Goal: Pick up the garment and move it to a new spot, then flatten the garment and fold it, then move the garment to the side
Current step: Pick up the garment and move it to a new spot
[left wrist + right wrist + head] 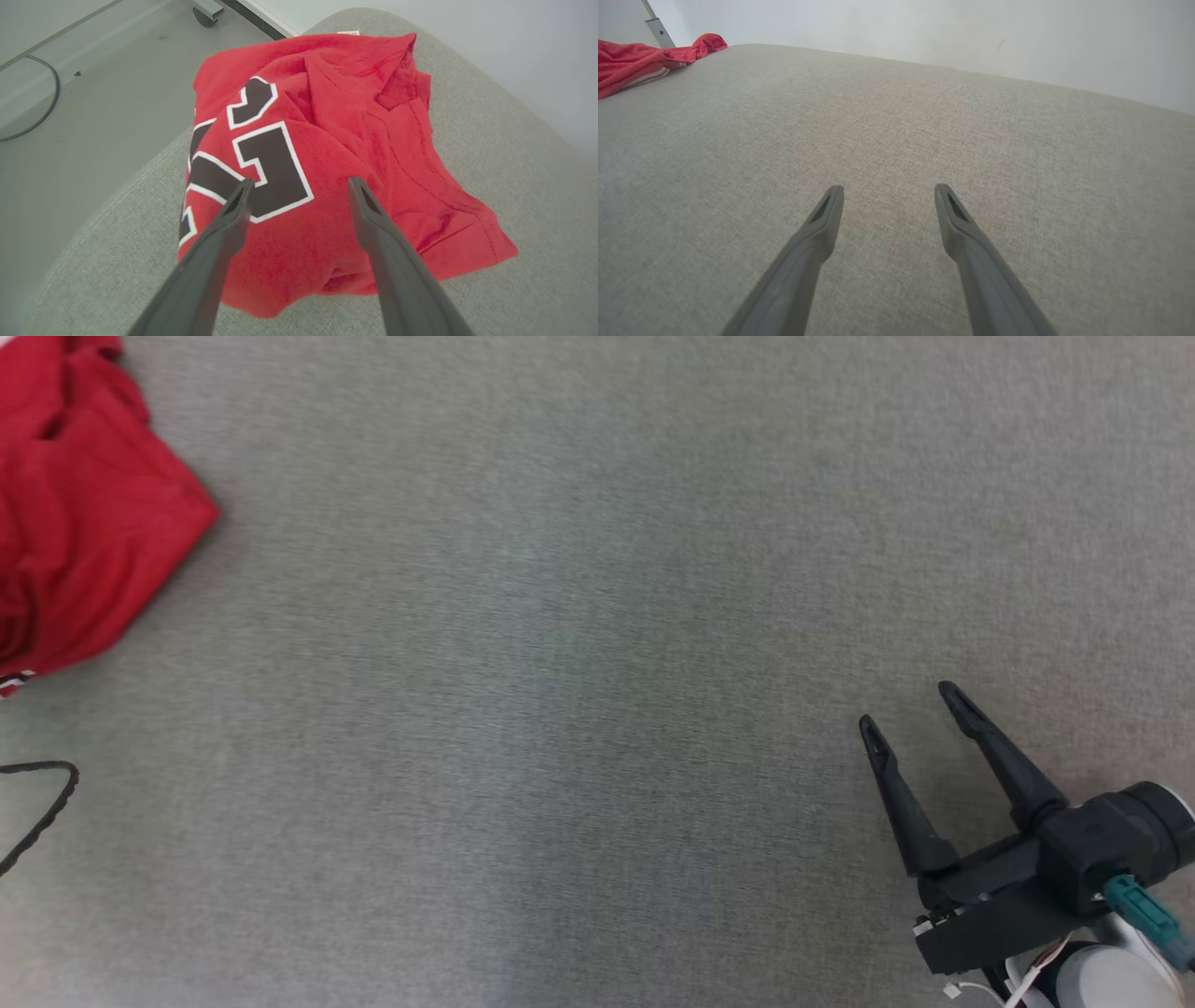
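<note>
The garment (84,523) is a crumpled red shirt with black, white-edged lettering, lying at the far left of the grey fabric surface (560,663). In the left wrist view the garment (327,154) lies bunched near the surface's rounded edge. My left gripper (299,184) hovers open just above it, nothing between its fingers. My right gripper (910,705) stands open at the lower right, far from the shirt, over bare fabric. In the right wrist view that gripper (887,189) is open and the garment (640,60) shows at the far left.
A black cable (42,807) lies at the left edge. Beyond the surface's edge, the left wrist view shows the floor with a cable (42,107) and a caster wheel (205,14). A pale wall (924,32) rises behind the surface.
</note>
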You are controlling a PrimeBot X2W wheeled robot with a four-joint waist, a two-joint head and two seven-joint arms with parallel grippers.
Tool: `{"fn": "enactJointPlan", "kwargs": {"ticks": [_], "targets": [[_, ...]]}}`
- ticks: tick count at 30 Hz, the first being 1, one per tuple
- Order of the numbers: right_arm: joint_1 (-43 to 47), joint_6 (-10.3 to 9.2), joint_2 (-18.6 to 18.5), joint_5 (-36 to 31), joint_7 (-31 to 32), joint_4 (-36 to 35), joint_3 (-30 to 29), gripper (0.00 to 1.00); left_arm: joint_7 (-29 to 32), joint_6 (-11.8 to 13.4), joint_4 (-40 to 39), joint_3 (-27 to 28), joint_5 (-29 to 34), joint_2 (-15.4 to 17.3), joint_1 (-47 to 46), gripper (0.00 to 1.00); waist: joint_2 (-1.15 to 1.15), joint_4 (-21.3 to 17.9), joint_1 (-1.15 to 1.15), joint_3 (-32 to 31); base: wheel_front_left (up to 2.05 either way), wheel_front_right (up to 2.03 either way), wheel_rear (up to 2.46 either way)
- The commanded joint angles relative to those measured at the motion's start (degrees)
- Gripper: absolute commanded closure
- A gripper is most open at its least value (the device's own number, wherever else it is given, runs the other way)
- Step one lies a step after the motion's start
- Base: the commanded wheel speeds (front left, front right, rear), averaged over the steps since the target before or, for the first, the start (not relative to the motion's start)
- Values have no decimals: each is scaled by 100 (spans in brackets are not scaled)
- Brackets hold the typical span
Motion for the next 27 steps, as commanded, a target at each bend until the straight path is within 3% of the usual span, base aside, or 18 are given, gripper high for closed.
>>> {"fn": "enactJointPlan", "kwargs": {"ticks": [1, 10, 11, 12, 13, 14, 27], "targets": [[32, -16, -33, -36, 11, -64, -42, 0, 69, 45, 28, 20, -5, 33, -62, 0, -1, -352, -1, 365, 0, 0, 0], [147, -16, 6, -28, -31, -239, -72, 0, 554, 474, 26, 66, 40, 117, 177, 0, -1, -579, -1, 499, 0, 0, 0], [136, -16, 8, -31, -18, -259, -92, 0, 593, 564, 64, 64, 84, 122, 245, 12, -1, -614, -1, 503, 0, 0, 0], [119, -16, 7, -33, -4, -259, -108, 0, 623, 587, 99, 44, 91, 126, 275, 56, -1, -628, -1, 499, 0, 0, 0], [108, -16, 1, -34, 0, -260, -129, 0, 636, 601, 122, 29, 97, 113, 293, 86, -1, -639, -1, 490, 0, 0, 0], [101, -16, -1, -34, 0, -257, -145, 0, 627, 590, 143, 13, 110, 105, 313, 100, -1, -647, -1, 470, 0, 0, 0], [83, -16, 322, 102, -315, 225, 9, 0, 271, 103, -17, -121, 150, 533, 209, 100, -1, -634, -1, -442, 0, 0, 0]]}}
